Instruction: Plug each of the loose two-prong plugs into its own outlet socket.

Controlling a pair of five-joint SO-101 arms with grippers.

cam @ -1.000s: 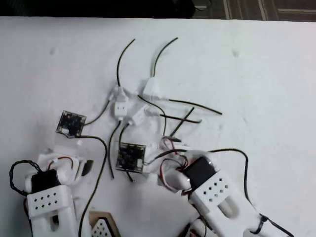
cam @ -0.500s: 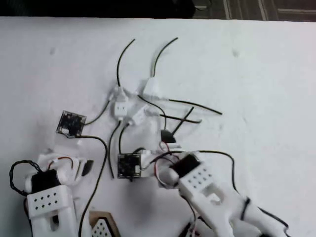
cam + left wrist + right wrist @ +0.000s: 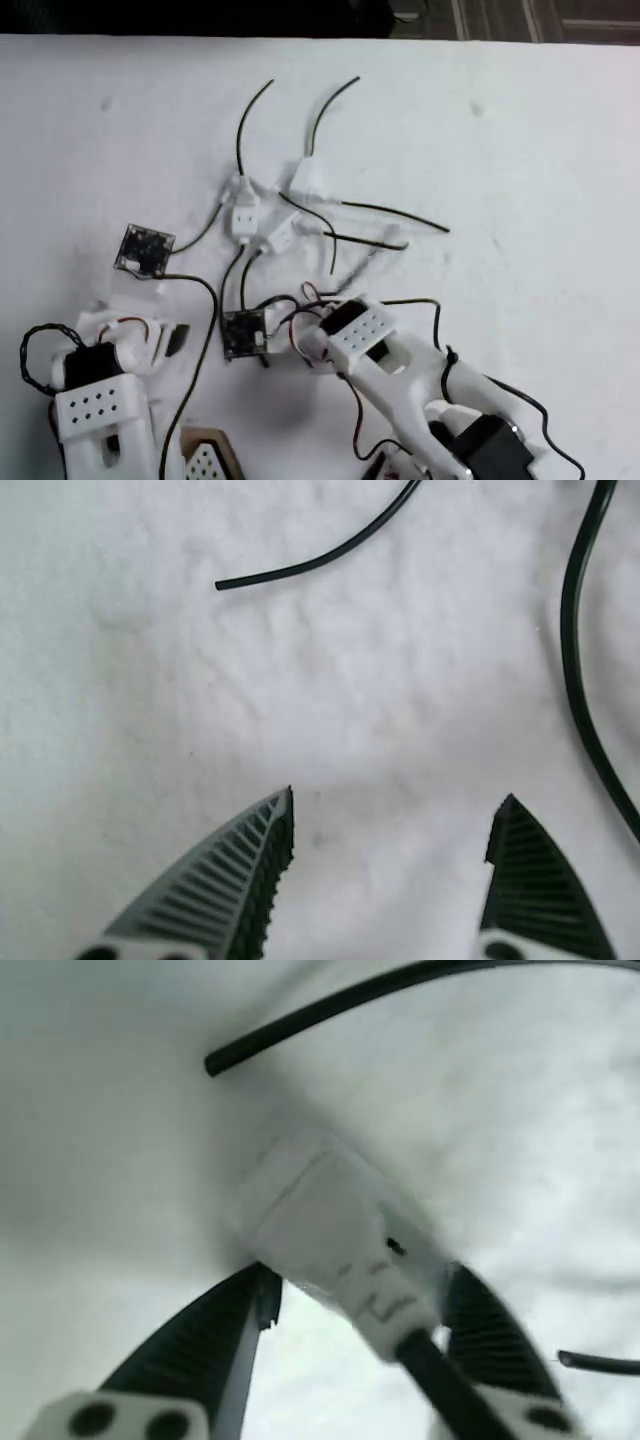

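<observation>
We count two black square camera boards mounted on the arms. One [image 3: 145, 250] is held out ahead of the left gripper. The other [image 3: 241, 333] is just beside the right arm's wrist [image 3: 362, 335]. Mid-table we see a cluster of three white plug bodies. They are a long plug [image 3: 243, 208], a wide plug [image 3: 308, 178] and a small slanted plug [image 3: 285, 235]. We cannot tell whether the long one is a single piece or two joined. Thin black leads [image 3: 385, 210] run out from all three. A fourth white plug [image 3: 335, 1225] sits in the right gripper [image 3: 365, 1285], with its own black cable [image 3: 440, 1385] coming back toward the wrist.

There are two arms. The right arm is stretched low across the table toward its middle. Its fingers [image 3: 225, 1335] stand on either side of the fourth plug and pinch its body, with the tips down at the table.

The left arm [image 3: 90, 395] sits back at the near edge, well apart from the plug cluster. The left gripper [image 3: 395, 815] hangs over bare table with its fingers spread wide and nothing between them. Ahead of it we see a loose cable end [image 3: 300, 568] and a second cable [image 3: 575, 670] curving past one side.
</observation>
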